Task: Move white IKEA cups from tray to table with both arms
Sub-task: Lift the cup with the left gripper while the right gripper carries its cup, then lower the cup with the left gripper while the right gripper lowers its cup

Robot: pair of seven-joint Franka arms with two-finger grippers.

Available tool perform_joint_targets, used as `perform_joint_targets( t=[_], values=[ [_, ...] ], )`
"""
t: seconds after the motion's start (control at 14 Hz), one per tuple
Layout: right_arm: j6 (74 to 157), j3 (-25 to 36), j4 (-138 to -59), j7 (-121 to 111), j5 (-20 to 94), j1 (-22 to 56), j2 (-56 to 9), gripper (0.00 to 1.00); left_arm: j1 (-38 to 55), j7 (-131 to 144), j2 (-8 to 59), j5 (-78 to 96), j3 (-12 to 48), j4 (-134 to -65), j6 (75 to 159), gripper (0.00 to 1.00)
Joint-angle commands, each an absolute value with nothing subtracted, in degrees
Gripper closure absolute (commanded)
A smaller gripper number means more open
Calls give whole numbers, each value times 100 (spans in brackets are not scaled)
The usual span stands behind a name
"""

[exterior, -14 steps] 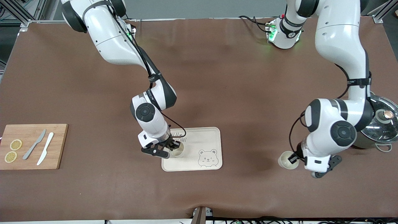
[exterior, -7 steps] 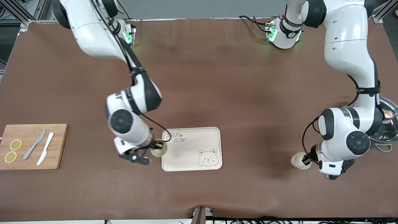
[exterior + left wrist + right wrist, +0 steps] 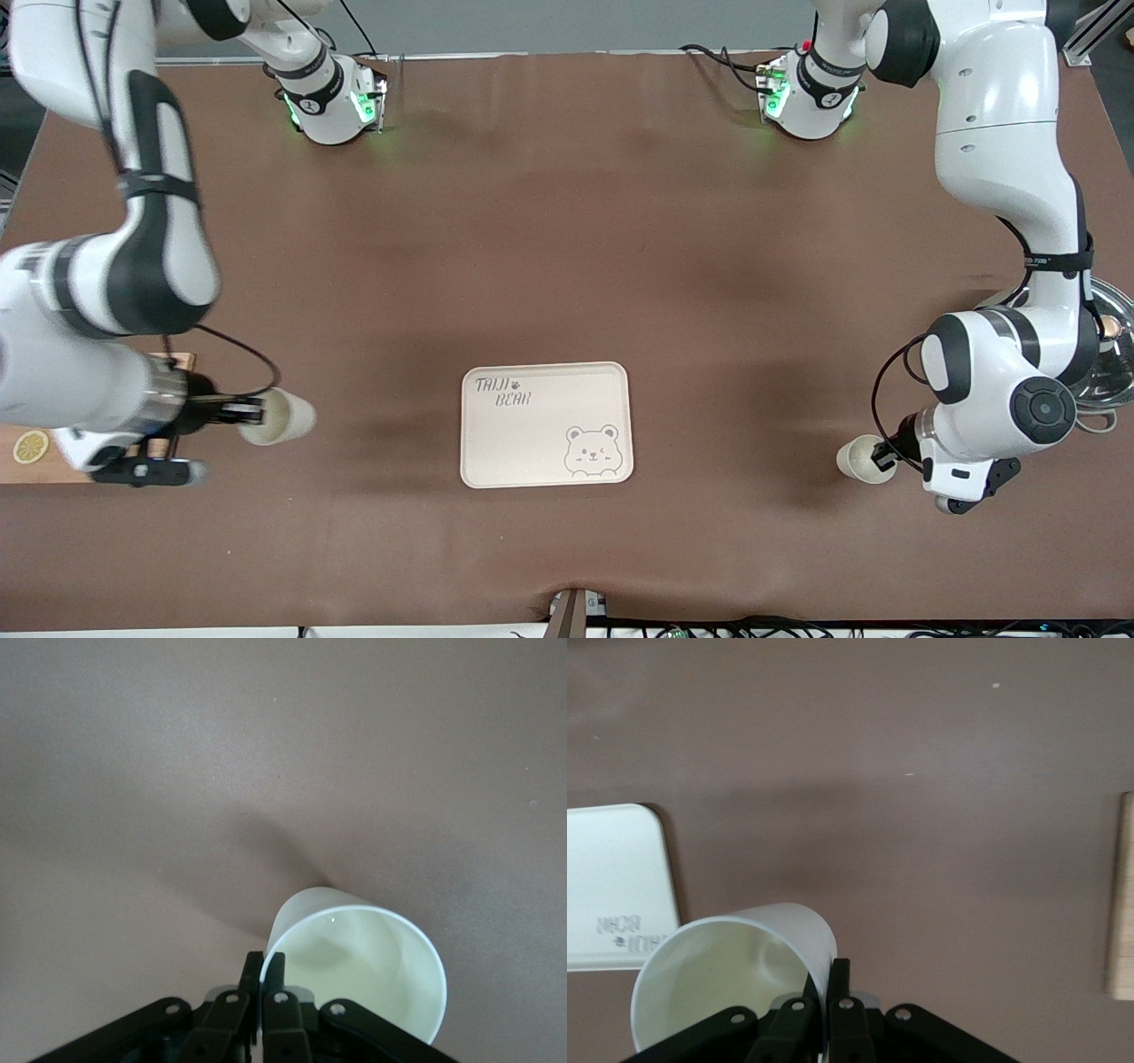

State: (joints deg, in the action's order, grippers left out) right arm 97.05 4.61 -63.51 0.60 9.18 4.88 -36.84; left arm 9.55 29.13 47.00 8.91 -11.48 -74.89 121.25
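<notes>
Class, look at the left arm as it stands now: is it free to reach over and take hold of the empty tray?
Probably not yet. The left claw is shut on a cup's rim, so it must let go first. The brown table between it and the tray looks bare.

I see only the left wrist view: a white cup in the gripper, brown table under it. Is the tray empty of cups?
Observer: Yes, the tray holds no cup.
Operator: Where is the other cup?
Observer: The right gripper is shut on the other cup, over the table between the tray and the cutting board.
Operator: What stands close to my arm?
Observer: A lidded steel pot, beside the left gripper, toward the left arm's end of the table.
</notes>
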Motion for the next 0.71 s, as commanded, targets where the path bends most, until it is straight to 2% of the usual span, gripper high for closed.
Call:
perform_joint_targets(
  t=[0.0,0.21,0.29,0.43,0.64],
  values=[
    [9677,360,-6469,-788,1028,46,-3647,100,914,2751,4781,993,-1107,-7444,12138,100],
    [9747,369,-6513,-1641,1028,-412,-3691,100,897,2383,4790,1081,-1107,-7444,12138,99],
    [9799,369,-6574,-1818,1028,-526,-3726,100,879,2269,4790,1090,-1107,-7444,12138,93],
    [10141,378,-6810,-1898,993,-615,-3771,100,870,2206,4790,1090,-1107,-7444,12138,69],
    [10721,378,-7250,-1890,984,-615,-3832,100,879,2188,4781,1072,-1107,-7444,12138,44]
  ],
)
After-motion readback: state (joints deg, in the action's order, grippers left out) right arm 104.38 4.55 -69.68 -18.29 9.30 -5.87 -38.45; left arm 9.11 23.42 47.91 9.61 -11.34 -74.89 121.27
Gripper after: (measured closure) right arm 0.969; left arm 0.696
